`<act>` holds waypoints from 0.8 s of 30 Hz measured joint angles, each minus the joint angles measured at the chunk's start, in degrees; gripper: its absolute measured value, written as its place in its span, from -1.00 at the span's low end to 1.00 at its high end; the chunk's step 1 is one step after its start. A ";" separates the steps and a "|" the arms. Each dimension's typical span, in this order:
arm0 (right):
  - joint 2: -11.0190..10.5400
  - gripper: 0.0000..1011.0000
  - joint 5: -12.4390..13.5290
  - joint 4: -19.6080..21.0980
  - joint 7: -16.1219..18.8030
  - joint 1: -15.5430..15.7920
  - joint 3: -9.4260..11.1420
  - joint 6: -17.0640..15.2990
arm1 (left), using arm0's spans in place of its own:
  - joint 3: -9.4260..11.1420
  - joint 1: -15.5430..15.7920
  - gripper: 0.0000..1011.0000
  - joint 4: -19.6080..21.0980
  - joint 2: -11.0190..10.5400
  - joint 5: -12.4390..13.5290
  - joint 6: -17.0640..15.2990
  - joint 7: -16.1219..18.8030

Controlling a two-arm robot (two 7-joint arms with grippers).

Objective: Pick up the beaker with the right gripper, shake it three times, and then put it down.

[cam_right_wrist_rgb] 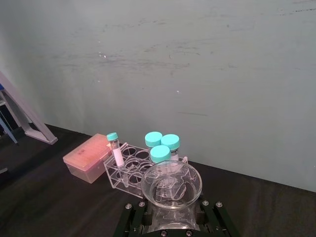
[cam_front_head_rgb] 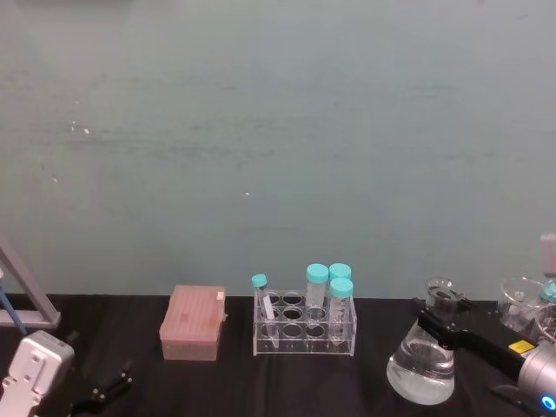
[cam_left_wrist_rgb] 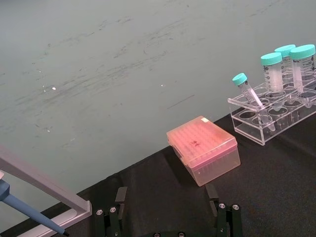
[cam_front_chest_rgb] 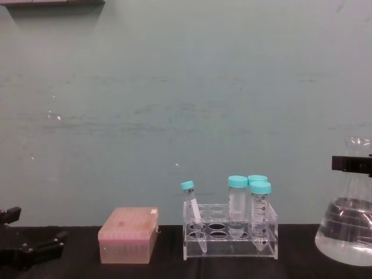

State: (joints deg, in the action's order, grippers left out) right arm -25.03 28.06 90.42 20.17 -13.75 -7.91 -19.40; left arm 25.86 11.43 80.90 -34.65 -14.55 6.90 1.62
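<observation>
The beaker (cam_front_head_rgb: pixel 421 369) neck tight between jaws of the right gripper (cam_front_head_rgb: pixel 434 321), tube rack (cam_front_head_rgb: pixel 304 337) near; left gripper (cam_left_wrist_rgb: pixel 165 200), jaws apart.

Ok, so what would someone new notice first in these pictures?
The beaker of clear liquid on the right stands out first, its neck clamped by the right gripper. Next comes the clear rack of teal-capped tubes in the middle, with a pink box to its left. The left gripper rests open, low at the left.

Black table (cam_front_head_rgb: pixel 295 382) carries a pink tip box (cam_front_head_rgb: pixel 193 324) and clear tube rack (cam_front_head_rgb: pixel 304 334).
</observation>
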 joint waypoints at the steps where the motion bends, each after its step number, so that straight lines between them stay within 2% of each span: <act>1: 0.00 -0.10 0.00 0.00 0.00 -0.01 0.00 -0.01 | 0.00 0.00 0.98 0.00 0.00 0.00 0.00 0.00; 4: -0.03 -0.11 0.34 -0.01 0.01 -0.03 0.00 -0.21 | 0.00 0.00 0.98 0.00 0.00 0.00 0.00 0.00; 5: 0.24 -0.10 2.20 -0.01 0.33 -0.11 0.51 -1.67 | 0.00 0.00 0.98 0.00 0.00 0.00 0.00 0.00; 6: 1.46 -0.11 5.80 0.00 0.48 -0.25 2.07 -4.99 | 0.00 0.00 0.98 0.00 0.00 0.00 0.00 0.00; 7: 2.44 -0.11 8.16 0.03 0.40 -0.30 3.19 -7.14 | 0.00 0.00 0.98 0.00 0.00 0.01 0.00 0.00; 8: 2.44 -0.11 8.16 0.03 0.40 -0.30 3.19 -7.14 | 0.00 0.00 0.98 0.00 0.00 0.01 0.00 0.00; 10: 7.46 -0.11 18.24 0.10 -1.83 -0.62 8.60 -16.61 | 0.00 0.00 0.98 0.00 0.00 0.00 0.00 0.00; 13: 12.80 -0.11 26.76 -0.10 -6.06 -1.18 14.03 -24.57 | 0.00 0.00 0.98 0.00 0.00 0.01 0.00 0.00; 14: 16.19 -0.10 31.71 -0.29 -9.55 -1.69 17.40 -28.76 | 0.00 0.00 0.98 0.00 0.00 0.01 0.00 0.00; 16: 18.87 -0.11 35.17 -0.44 -12.87 -2.18 20.09 -31.93 | 0.00 0.00 0.98 0.00 0.00 0.00 0.00 0.00; 17: 21.14 -0.10 38.35 -0.58 -15.98 -2.65 22.36 -34.33 | 0.00 0.00 0.98 0.00 0.00 0.01 0.00 0.00; 20: 23.71 -0.11 42.30 -0.72 -20.17 -3.16 24.97 -36.79 | 0.00 0.00 0.98 0.00 0.00 0.01 0.00 0.00; 24: 24.21 -0.11 43.82 -0.74 -21.71 -3.27 25.48 -37.41 | 0.00 0.00 0.98 0.00 0.00 0.01 0.00 0.00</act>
State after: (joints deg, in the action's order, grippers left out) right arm -0.81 71.89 89.68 -1.55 -17.02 17.58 -56.81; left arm 25.86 11.43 80.90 -34.65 -14.54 6.91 1.62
